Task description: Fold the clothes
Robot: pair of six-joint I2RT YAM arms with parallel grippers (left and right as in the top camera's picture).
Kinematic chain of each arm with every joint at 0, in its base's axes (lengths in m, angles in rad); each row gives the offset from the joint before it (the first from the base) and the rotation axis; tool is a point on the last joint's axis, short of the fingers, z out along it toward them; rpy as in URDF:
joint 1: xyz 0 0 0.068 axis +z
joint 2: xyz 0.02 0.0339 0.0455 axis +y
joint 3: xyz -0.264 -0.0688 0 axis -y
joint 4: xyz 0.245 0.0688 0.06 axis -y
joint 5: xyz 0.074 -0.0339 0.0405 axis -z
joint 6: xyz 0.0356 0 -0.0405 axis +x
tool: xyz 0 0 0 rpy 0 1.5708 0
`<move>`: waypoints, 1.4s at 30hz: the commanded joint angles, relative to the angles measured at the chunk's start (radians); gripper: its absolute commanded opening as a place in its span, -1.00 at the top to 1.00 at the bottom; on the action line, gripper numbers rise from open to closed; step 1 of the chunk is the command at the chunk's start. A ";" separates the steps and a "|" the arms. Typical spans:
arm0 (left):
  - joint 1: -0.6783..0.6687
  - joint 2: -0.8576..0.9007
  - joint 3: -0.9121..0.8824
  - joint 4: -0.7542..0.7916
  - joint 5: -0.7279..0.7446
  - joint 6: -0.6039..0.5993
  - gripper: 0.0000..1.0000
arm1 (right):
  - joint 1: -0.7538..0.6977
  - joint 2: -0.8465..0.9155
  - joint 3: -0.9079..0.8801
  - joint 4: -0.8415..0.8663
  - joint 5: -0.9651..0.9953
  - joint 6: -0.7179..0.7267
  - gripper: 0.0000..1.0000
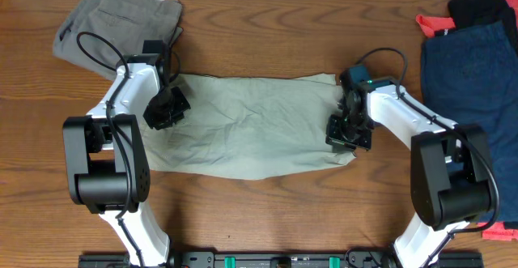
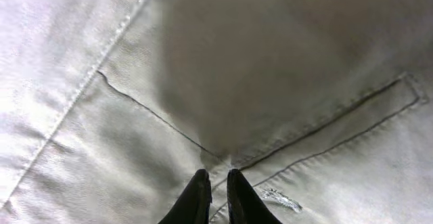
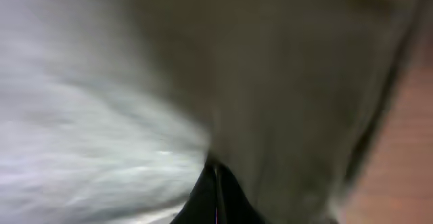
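Light khaki shorts (image 1: 251, 126) lie spread flat across the middle of the table. My left gripper (image 1: 166, 110) is down on their left end. In the left wrist view its fingertips (image 2: 215, 176) stand almost together, over the cloth (image 2: 270, 61) where a pocket seam runs in between them. My right gripper (image 1: 346, 130) sits on the shorts' right edge. Blurred in the right wrist view, its fingers (image 3: 215, 166) are pressed tight together with a darker fold of the cloth (image 3: 284, 68) rising from the tips.
A grey-olive pair (image 1: 117, 17) lies crumpled at the back left. A dark navy pair (image 1: 469, 65) lies at the back right beside a red garment (image 1: 437, 25) and a black one (image 1: 481, 5). Bare wooden table (image 1: 267, 25) surrounds the shorts.
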 commanded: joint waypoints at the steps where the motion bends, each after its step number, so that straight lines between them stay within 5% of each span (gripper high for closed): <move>1: 0.004 -0.019 -0.010 -0.009 -0.029 0.025 0.87 | -0.041 0.001 -0.002 -0.055 0.179 0.069 0.98; 12: 0.004 -0.038 -0.005 -0.026 -0.029 0.033 0.88 | -0.244 -0.134 0.036 -0.197 0.287 0.094 0.98; 17: 0.004 -0.146 0.006 -0.042 -0.029 0.033 0.87 | -0.251 -0.287 0.093 -0.189 0.164 -0.004 0.98; 19: 0.004 -0.206 0.006 -0.042 -0.029 0.032 0.88 | -0.245 -0.333 0.106 -0.161 0.076 -0.066 0.82; 20: 0.004 -0.231 0.006 -0.039 -0.029 0.033 0.89 | -0.243 -0.351 0.109 -0.148 0.048 -0.077 0.56; 22: 0.006 -0.278 0.006 -0.031 -0.029 0.033 0.66 | -0.240 -0.375 0.109 -0.138 0.039 -0.076 -0.13; 24: 0.018 -0.305 0.006 -0.026 -0.030 0.057 0.16 | -0.240 -0.383 0.109 -0.137 0.039 -0.076 -0.88; 25: 0.027 -0.309 0.006 -0.023 -0.030 0.076 -0.13 | -0.240 -0.384 0.109 -0.137 0.039 -0.076 -0.99; 27: 0.061 -0.303 0.006 -0.024 -0.029 0.111 -0.58 | -0.241 -0.382 0.109 -0.137 0.039 -0.077 -0.99; 29: 0.109 -0.285 0.006 -0.023 -0.029 0.140 -0.78 | -0.241 -0.380 0.109 -0.137 0.039 -0.077 -0.98; 35: 0.243 -0.200 0.006 0.007 0.128 0.287 -1.00 | -0.240 -0.380 0.109 -0.138 0.039 -0.094 -0.99; 42: 0.319 -0.077 0.006 0.042 0.247 0.430 -0.96 | -0.240 -0.378 0.109 -0.138 0.039 -0.116 -0.99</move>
